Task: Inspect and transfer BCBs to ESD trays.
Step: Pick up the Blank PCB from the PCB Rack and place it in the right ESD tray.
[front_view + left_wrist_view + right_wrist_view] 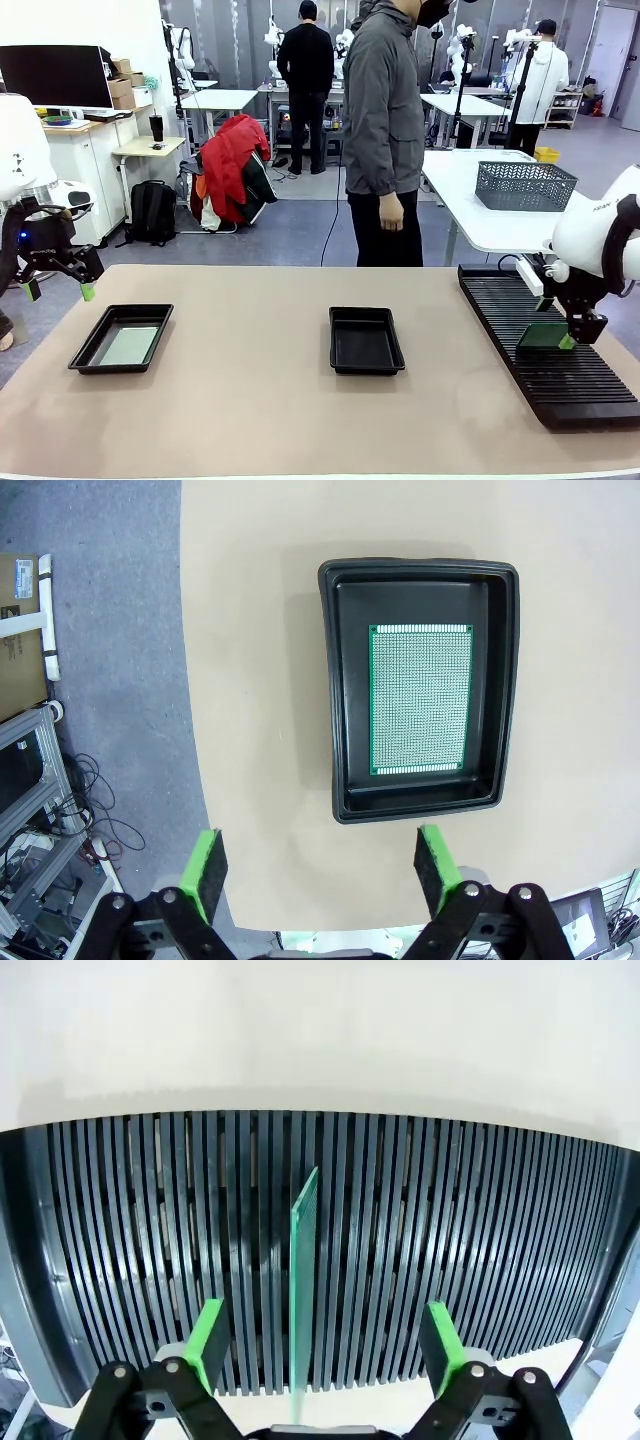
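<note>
— On the wide tan counter [250, 410], what can you see?
— Two shallow black plastic trays with raised rims. The left tray [88, 345] sits near the counter's left edge. The middle tray [366, 345] sits well apart from it, and its black floor shows.
— Where are the green boards?
— One thin flat green circuit board [420, 700] lies flat on the floor of the left tray. It is apart from the tray walls all the way round.
— And the other one?
— The second green board [303, 1260] stands up on its edge in a slot of the long black ribbed rack [590, 390]. That rack lies along the counter's right side.
— What is the left pincer [320, 868] doing?
— It hangs in the air by the counter's left edge, near the left tray. Its two green pads stand wide apart, and it holds nothing.
— And the right pincer [322, 1352]?
— It is down low over the rack. It is wide too, with one pad on each side of the standing board. Neither pad touches the board.
— Is anybody there?
— Yes. A person in a dark grey jacket [385, 110] stands at the far side of the counter. One hand [392, 212] hangs down by the person's side.
</note>
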Motion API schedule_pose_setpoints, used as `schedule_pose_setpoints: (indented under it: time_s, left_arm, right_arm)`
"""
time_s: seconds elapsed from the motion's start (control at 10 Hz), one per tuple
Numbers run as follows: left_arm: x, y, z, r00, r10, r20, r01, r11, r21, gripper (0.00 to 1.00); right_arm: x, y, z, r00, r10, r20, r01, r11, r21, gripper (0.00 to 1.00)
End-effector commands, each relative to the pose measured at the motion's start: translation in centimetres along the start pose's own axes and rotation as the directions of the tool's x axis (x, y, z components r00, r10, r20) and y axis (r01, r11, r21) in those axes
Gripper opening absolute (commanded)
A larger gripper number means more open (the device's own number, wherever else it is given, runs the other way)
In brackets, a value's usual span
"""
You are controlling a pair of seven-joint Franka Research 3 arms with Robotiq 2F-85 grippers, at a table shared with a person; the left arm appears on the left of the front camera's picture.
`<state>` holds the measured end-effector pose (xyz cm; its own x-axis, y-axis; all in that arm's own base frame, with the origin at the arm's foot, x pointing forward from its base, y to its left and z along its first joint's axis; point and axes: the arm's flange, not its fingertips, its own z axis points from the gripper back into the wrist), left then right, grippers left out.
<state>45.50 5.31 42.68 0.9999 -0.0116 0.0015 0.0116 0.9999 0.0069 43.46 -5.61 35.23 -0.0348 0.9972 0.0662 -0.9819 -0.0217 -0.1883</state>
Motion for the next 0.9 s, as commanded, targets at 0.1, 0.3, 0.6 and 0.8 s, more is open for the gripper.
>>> schedule_pose_setpoints:
  time_s: [0.1, 0.3, 0.6, 0.8]
  left_arm:
    - [0.0, 0.0, -0.1, 1.000, 0.002, 0.000, -0.002, 1.000, 0.000, 1.00]
    - [0.0, 0.0, -0.1, 1.000, 0.002, 0.000, -0.002, 1.000, 0.000, 1.00]
    - [0.0, 0.0, -0.1, 1.000, 0.002, 0.000, -0.002, 1.000, 0.000, 1.00]
    - [0.0, 0.0, -0.1, 1.000, 0.002, 0.000, -0.002, 1.000, 0.000, 1.00]
  right_arm:
    - [0.0, 0.0, 0.0, 1.000, 0.000, 0.000, 0.000, 1.000, 0.000, 1.00]
    - [-0.6, 0.2, -0.1, 1.000, 0.003, -0.011, -0.003, 1.000, -0.022, 1.00]
    - [-1.2, 1.0, 0.2, 1.000, 0.001, -0.009, -0.001, 1.000, -0.027, 0.86]
    - [-1.4, 1.2, 0.0, 1.000, 0.001, 0.007, -0.001, 1.000, -0.016, 0.76]
